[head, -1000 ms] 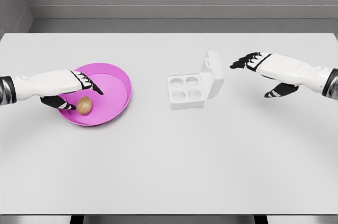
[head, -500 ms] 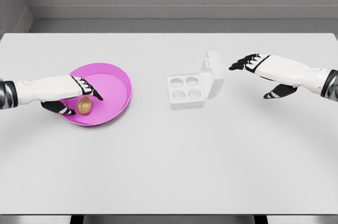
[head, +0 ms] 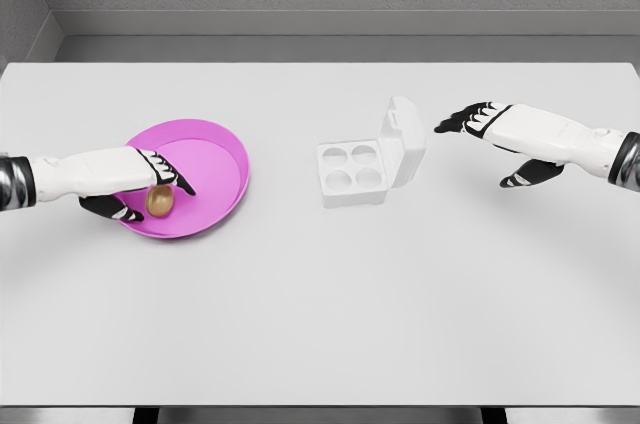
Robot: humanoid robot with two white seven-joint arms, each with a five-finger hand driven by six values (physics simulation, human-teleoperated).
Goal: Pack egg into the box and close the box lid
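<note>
Head view: at frame left, my left hand point(head: 135, 184) curls narrowly around the brown egg point(head: 160, 201) in the pink bowl point(head: 222, 159); a loose pinch could drop it. My right hand point(head: 500, 134) hovers spread beside the open egg box point(head: 366, 161).

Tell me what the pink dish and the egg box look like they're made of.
The dish looks like smooth plastic: even bright magenta, soft sheen, thin raised rim. The box looks like matte white foam or molded plastic: thick rounded walls, four round cups, hinged lid standing open. Both are simulator renders, so this is a guess from looks.
</note>
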